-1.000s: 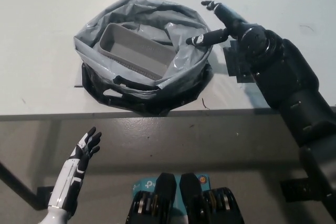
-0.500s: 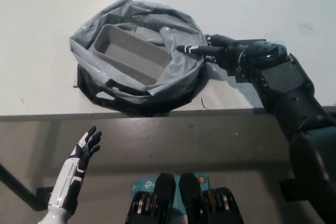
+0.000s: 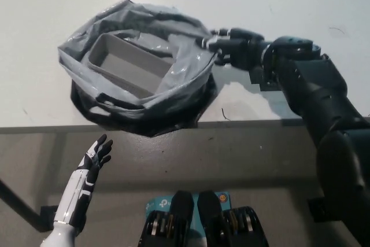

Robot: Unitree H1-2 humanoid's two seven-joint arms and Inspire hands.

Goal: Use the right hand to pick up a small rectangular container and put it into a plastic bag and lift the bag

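Gripping the grey plastic bag [image 3: 139,93] rim, the black right hand [image 3: 231,44] had the small grey rectangular container [image 3: 128,66] bagged; lifting came next. The white left hand [image 3: 95,157] rested open, low.

Open white table [image 3: 46,21] left of and beyond the plastic bag [image 3: 188,70]; bag mouth filled by rectangular container [image 3: 130,67].

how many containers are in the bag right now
1. A single grey container lies inside the open bag on the table, toward the bag's left side. The bag's folds could hide something small, but nothing else shows.
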